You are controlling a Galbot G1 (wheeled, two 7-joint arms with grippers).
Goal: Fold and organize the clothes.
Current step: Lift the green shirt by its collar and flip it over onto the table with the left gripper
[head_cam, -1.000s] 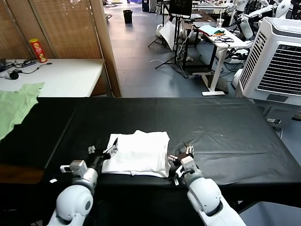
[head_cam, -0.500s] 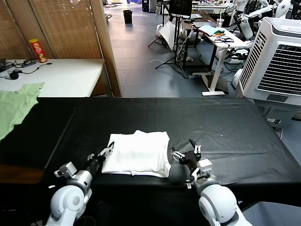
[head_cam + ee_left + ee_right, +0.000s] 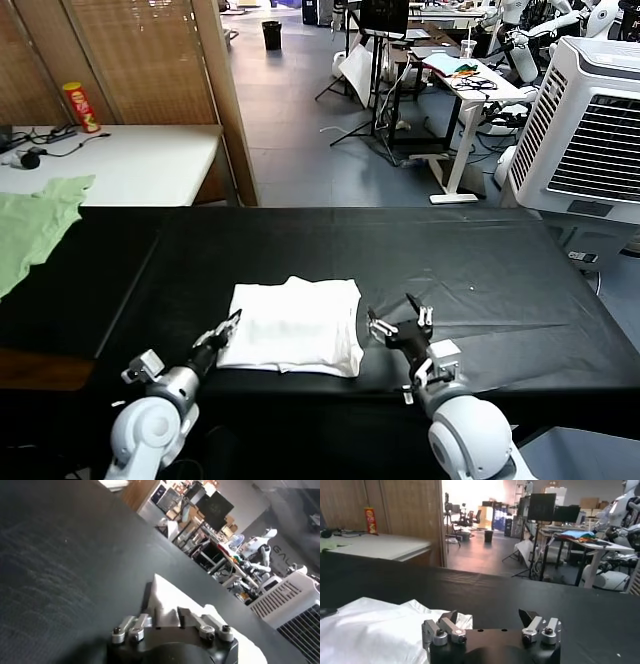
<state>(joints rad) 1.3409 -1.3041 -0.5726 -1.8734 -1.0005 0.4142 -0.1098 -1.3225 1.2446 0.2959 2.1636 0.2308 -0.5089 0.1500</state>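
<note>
The clothes, a white T-shirt [image 3: 295,322], lie folded into a rough square on the black table [image 3: 480,270], near its front edge. My left gripper [image 3: 228,328] sits at the middle of the shirt's left edge. In the left wrist view its fingers [image 3: 157,615] stand apart with the white cloth [image 3: 167,591] between them, so this gripper [image 3: 169,612] is not yet shut on the shirt's edge. My right gripper [image 3: 400,322] rests a short way right of the shirt, not touching it. In the right wrist view it [image 3: 490,614] is wide open and holds nothing, with the shirt [image 3: 370,625] beside it.
A pale green garment [image 3: 30,225] hangs over the far left of the table. Behind it a white table [image 3: 130,160] carries a red can [image 3: 80,107] and cables. A white air cooler [image 3: 590,120] stands at the back right.
The left gripper has narrowed from wide open at the middle of the shirt's left edge as its arm came down. The right gripper has moved right, off the shirt's edge, still open.
</note>
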